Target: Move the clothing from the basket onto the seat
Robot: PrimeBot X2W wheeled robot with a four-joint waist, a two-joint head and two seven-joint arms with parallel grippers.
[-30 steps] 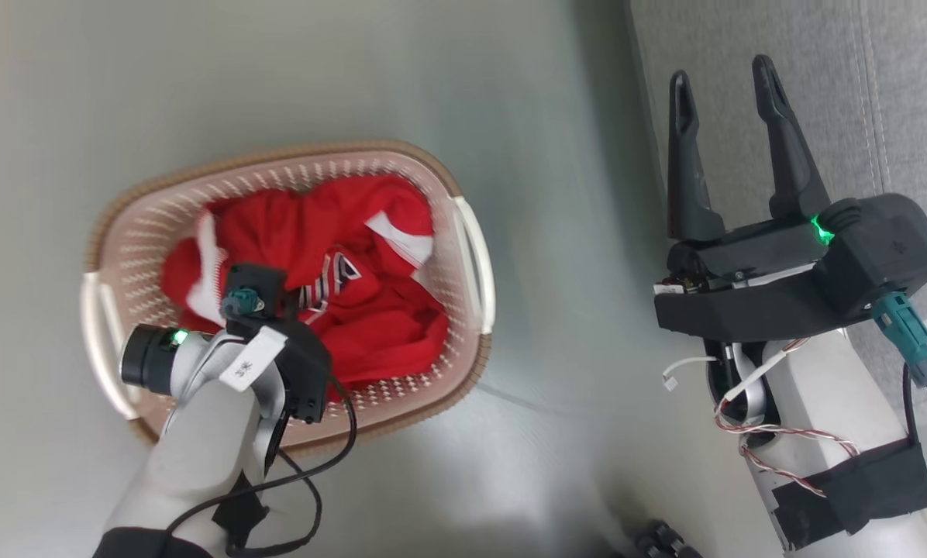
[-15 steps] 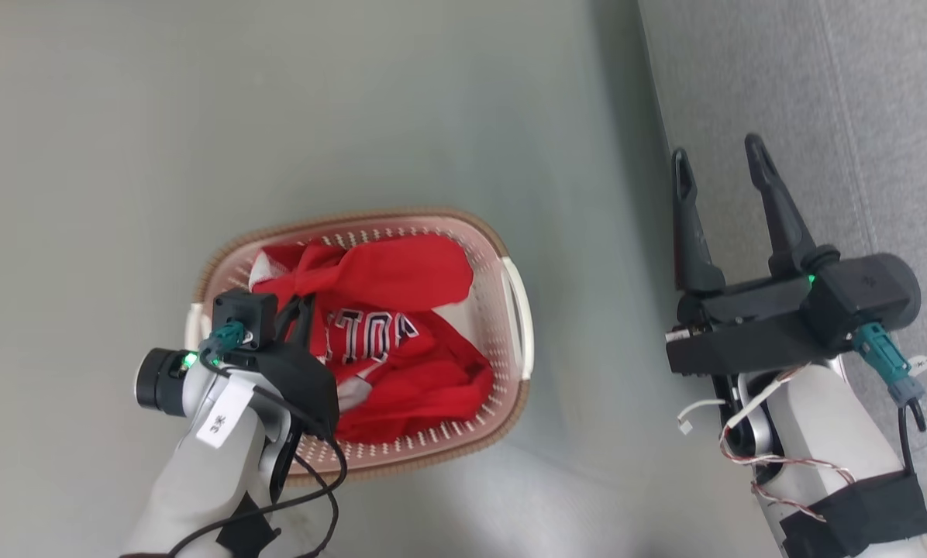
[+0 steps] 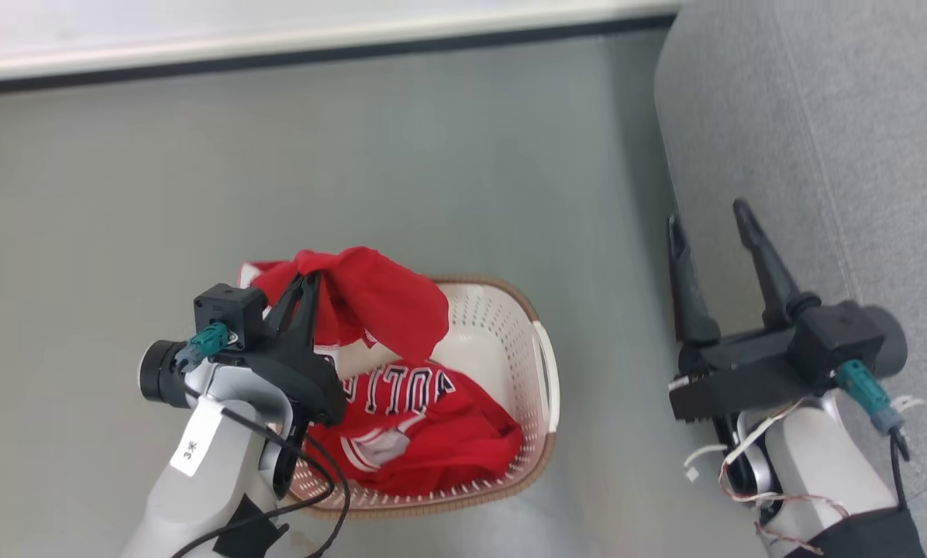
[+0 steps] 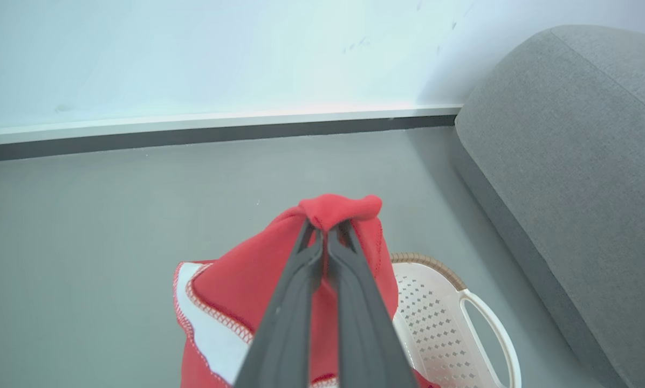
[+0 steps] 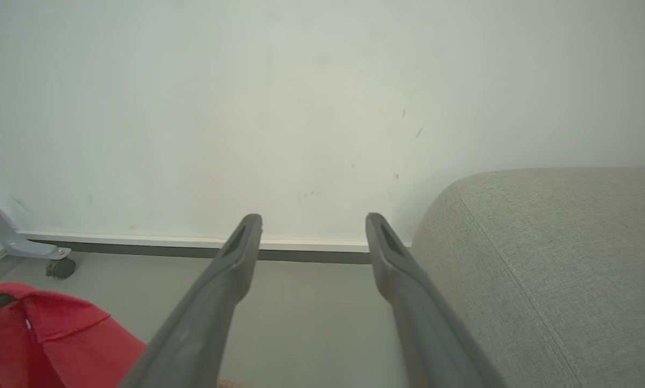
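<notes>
1. Lower left of the head view: the left gripper [image 3: 308,280] rises from its pale forearm above the left end of the laundry basket [image 3: 502,325]. Its fingers are clamped together on a fold of red jersey fabric [image 3: 382,302]. In the left wrist view the fold [image 4: 344,207] bunches over the closed fingertips, and a white-trimmed edge hangs at lower left.
2. Lower right: the right gripper [image 3: 705,221] points up the frame over the left edge of the sofa. Its fingers are spread apart with nothing between them, and the right wrist view shows the same gap [image 5: 313,220].
3. Lower centre: the basket stands on the floor, cream and perforated, with a brown rim and a white handle on its right side. A lettered jersey [image 3: 432,434] lies crumpled in its lower half, its dark, white-outlined letters upside down. The lifted fold hangs down toward the basket's upper left. I cannot tell whether it is part of the same garment.
4. Centre: the grey floor [image 3: 394,155] surrounds the basket.
5. Right side: the grey woven sofa [image 3: 820,139] sits apart from the basket, with a strip of floor between them.
6. Top edge: a dark skirting strip [image 3: 277,58] runs below a white wall [image 5: 301,108]. A small caster [image 5: 61,268] stands at the far left of the right wrist view.
</notes>
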